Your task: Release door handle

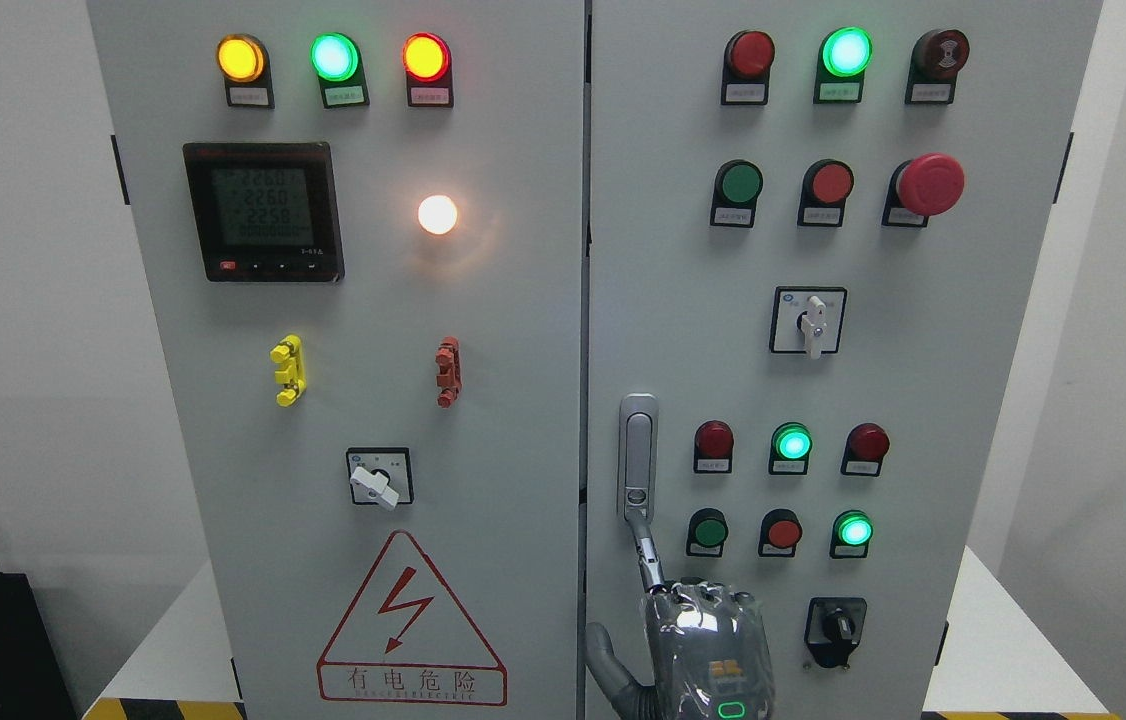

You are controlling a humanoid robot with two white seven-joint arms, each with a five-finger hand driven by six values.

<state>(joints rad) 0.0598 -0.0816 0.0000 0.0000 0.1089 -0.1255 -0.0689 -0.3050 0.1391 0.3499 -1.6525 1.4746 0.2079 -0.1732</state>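
The grey door handle (637,455) stands upright in its recess at the left edge of the cabinet's right door (973,400). My right hand (698,635), wrapped in clear plastic, comes up from the bottom edge just below the handle. Its index finger (650,558) stretches up and its tip meets the handle's lower end. The thumb (603,655) is spread out to the left, over the gap between the two doors. Nothing is held in the hand. The left arm does not show.
The right door carries red and green lamps and buttons, a red mushroom stop button (931,184) and two rotary switches (809,321) (835,628). On the left door (343,400) are a meter (263,211), lamps, a selector (378,478) and a warning triangle (410,620).
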